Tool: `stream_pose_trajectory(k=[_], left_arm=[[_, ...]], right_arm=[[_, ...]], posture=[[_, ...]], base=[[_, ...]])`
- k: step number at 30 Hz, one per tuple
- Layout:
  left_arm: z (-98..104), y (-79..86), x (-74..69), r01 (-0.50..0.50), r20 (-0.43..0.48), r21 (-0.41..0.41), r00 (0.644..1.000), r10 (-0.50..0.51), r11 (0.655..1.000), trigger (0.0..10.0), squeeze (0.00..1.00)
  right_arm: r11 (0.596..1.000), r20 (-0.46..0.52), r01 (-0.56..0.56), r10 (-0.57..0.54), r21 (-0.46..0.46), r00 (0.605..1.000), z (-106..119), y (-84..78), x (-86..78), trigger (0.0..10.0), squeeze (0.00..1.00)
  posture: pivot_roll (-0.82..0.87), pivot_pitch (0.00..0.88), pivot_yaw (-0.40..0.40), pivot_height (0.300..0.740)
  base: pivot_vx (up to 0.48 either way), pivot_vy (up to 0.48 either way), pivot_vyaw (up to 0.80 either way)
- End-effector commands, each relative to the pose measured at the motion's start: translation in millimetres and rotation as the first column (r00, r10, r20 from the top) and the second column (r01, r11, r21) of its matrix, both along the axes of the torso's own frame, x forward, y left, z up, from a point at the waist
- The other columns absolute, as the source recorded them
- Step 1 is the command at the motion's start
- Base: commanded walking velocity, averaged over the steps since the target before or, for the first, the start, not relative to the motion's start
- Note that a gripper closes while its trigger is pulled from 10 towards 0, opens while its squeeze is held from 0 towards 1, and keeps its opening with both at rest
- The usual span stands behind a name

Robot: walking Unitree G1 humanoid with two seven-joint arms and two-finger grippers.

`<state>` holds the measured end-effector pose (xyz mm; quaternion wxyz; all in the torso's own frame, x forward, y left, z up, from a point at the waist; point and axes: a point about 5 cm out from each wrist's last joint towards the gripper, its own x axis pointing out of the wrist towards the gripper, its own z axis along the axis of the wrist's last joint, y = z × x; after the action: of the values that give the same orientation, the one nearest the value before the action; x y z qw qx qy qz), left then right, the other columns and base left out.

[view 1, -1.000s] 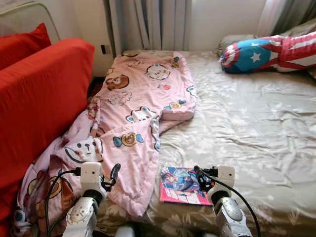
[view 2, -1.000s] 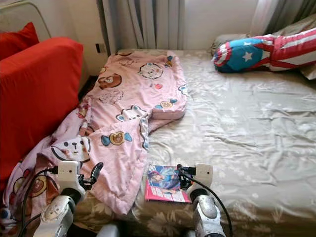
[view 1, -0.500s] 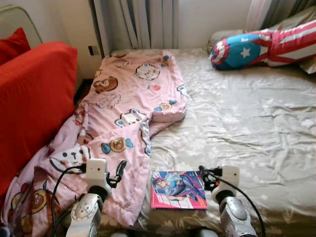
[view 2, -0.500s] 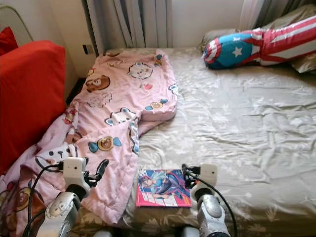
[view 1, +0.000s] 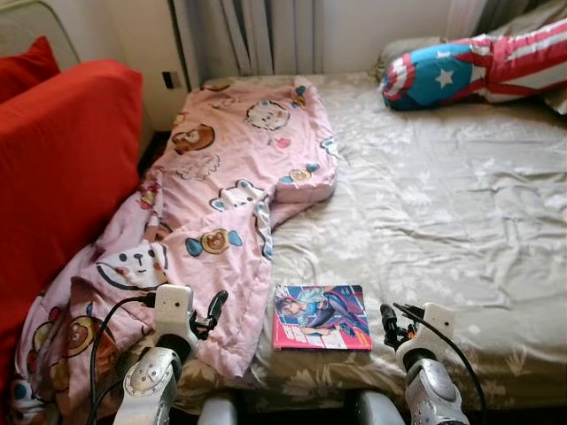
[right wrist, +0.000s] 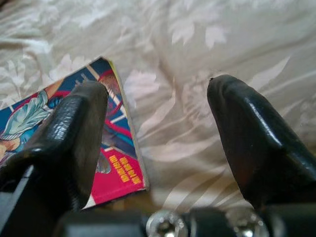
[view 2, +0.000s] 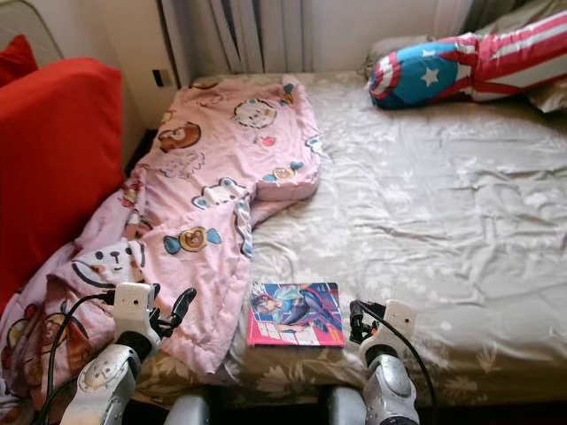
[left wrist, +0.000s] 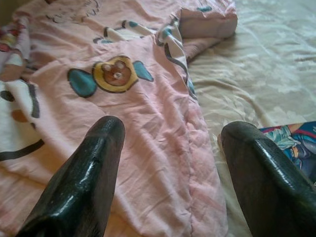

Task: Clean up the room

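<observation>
one pink blanket point(view 1: 230, 186), one magazine point(view 1: 321, 316), one striped pillow point(view 1: 469, 66), two red cushions point(view 1: 62, 168)

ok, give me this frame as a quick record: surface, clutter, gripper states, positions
surface: bed with beige floral sheet
blanket: pink cartoon blanket, rumpled, on the bed's left side, hanging off the near edge
magazine: magazine flat near the bed's front edge, beside the blanket
pillow: star-and-stripes pillow at far right
left gripper: open, above the blanket
right gripper: open, just right of the magazine
sofa: red sofa left of bed
</observation>
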<state>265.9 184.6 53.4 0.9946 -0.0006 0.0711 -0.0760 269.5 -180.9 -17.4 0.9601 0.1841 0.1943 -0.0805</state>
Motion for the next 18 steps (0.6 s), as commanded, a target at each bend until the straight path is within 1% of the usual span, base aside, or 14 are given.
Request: stream_pose_trajectory(k=[1,3,4,6,7,8,9,10,12,13,15,18], left_arm=[[3,2.0,-2.7,0.008,-0.001,0.013,1.000,-0.008,1.000,10.0,0.00],[3,2.9,-4.5,0.011,-0.005,0.030,1.000,-0.011,0.999,10.0,0.00],[4,3.1,-6.4,0.012,-0.004,0.030,1.000,-0.012,0.999,10.0,0.00],[4,3.3,-8.4,0.012,-0.003,0.029,1.000,-0.012,1.000,10.0,0.00],[4,4.1,-12.5,0.015,-0.009,0.032,1.000,-0.014,0.999,10.0,0.00],[4,4.1,-12.5,0.015,-0.009,0.032,1.000,-0.014,0.999,10.0,0.00],[4,5.0,-17.3,0.016,-0.019,0.037,1.000,-0.015,0.999,10.0,0.00],[3,5.7,-19.9,0.014,-0.028,0.039,1.000,-0.013,0.999,10.0,0.00],[3,6.9,-24.3,0.011,-0.036,0.041,0.999,-0.010,0.999,10.0,0.00],[3,6.9,-24.3,0.011,-0.036,0.041,0.999,-0.010,0.999,10.0,0.00],[3,7.2,-29.1,0.007,-0.044,0.041,0.999,-0.005,0.999,10.0,0.00],[4,6.4,-35.2,0.004,-0.054,0.040,0.999,-0.002,0.999,10.0,0.00]], right_arm=[[0.999,-0.008,-0.008,0.008,0.039,1.000,-2,4.1,-0.5,10.0,0.00],[0.998,-0.007,-0.036,0.036,0.055,0.999,-2,8.0,0.6,10.0,0.00],[0.997,-0.004,-0.044,0.044,0.057,0.999,-2,9.5,0.5,10.0,0.00],[0.997,-0.002,-0.051,0.052,0.059,0.999,-2,11.1,0.6,10.0,0.00],[0.995,0.003,-0.074,0.074,0.063,0.997,-1,14.4,2.0,10.0,0.00],[0.995,0.003,-0.074,0.074,0.063,0.997,-1,14.4,2.0,10.0,0.00],[0.994,0.003,-0.085,0.085,0.064,0.996,1,15.9,4.8,10.0,0.00],[0.994,0.003,-0.087,0.087,0.065,0.996,2,15.9,6.7,10.0,0.00],[0.994,0.008,-0.088,0.088,0.063,0.996,4,15.6,9.3,10.0,0.00],[0.994,0.008,-0.088,0.088,0.063,0.996,4,15.6,9.3,10.0,0.00],[0.994,0.027,-0.090,0.088,0.055,0.996,6,14.0,10.6,10.0,0.00],[0.992,0.024,-0.112,0.110,0.063,0.994,6,15.2,11.6,10.0,0.00]], posture=[[0.10,0.197,0.044,0.620],[0.11,0.211,0.044,0.620],[0.11,0.232,0.044,0.620],[0.11,0.232,0.044,0.620],[0.12,0.256,0.045,0.620],[0.12,0.256,0.045,0.620],[0.13,0.272,0.045,0.620],[0.13,0.275,0.045,0.620],[0.13,0.292,0.043,0.605],[0.13,0.292,0.043,0.605],[0.14,0.299,0.041,0.601],[0.15,0.310,0.039,0.601]], base=[[0.000,0.000,0.00],[0.000,0.000,0.00],[0.000,0.000,0.00],[0.000,0.000,0.00],[0.000,0.000,0.00],[0.000,0.000,0.00],[0.000,0.000,0.00],[0.000,0.000,0.00],[0.000,0.000,0.00],[0.000,0.000,0.00],[0.000,0.000,0.00],[0.000,0.000,0.00]])
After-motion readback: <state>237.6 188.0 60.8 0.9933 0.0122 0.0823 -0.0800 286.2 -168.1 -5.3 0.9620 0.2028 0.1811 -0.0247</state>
